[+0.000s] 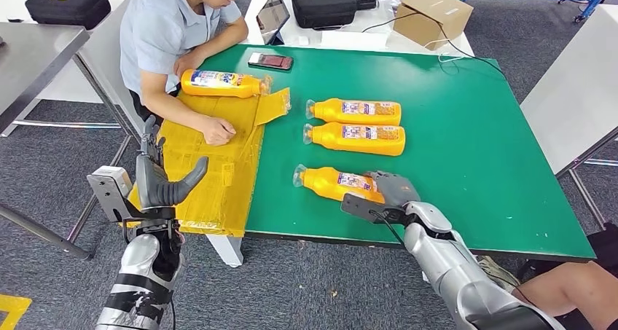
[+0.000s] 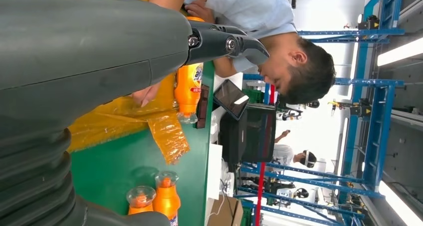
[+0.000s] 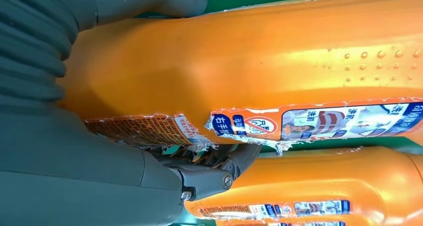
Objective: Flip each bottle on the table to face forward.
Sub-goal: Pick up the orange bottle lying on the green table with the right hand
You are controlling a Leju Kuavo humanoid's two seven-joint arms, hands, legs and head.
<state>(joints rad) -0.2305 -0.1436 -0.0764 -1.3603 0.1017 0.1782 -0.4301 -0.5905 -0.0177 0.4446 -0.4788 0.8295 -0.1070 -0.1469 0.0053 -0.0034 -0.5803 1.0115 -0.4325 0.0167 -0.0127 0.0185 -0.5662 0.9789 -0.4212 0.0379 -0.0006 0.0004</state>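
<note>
The left hand (image 1: 157,177) is raised beside the bench (image 1: 466,126), fingers apart and holding nothing. A person rests an arm against one bottle (image 1: 221,83) on the yellow sheet (image 1: 211,170). Two bottles (image 1: 355,111) (image 1: 356,138) lie side by side mid-bench, labels up and apparently already turned. The nearest bottle (image 1: 334,182) looks to be the one in hand: the right hand (image 1: 390,193) is wrapped around its base, thumb and fingers on opposite sides, its torn label showing along one side.

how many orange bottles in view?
4. One on the yellow sheet by the person's arm, two side by side mid-table, one under the right robot hand.
</note>
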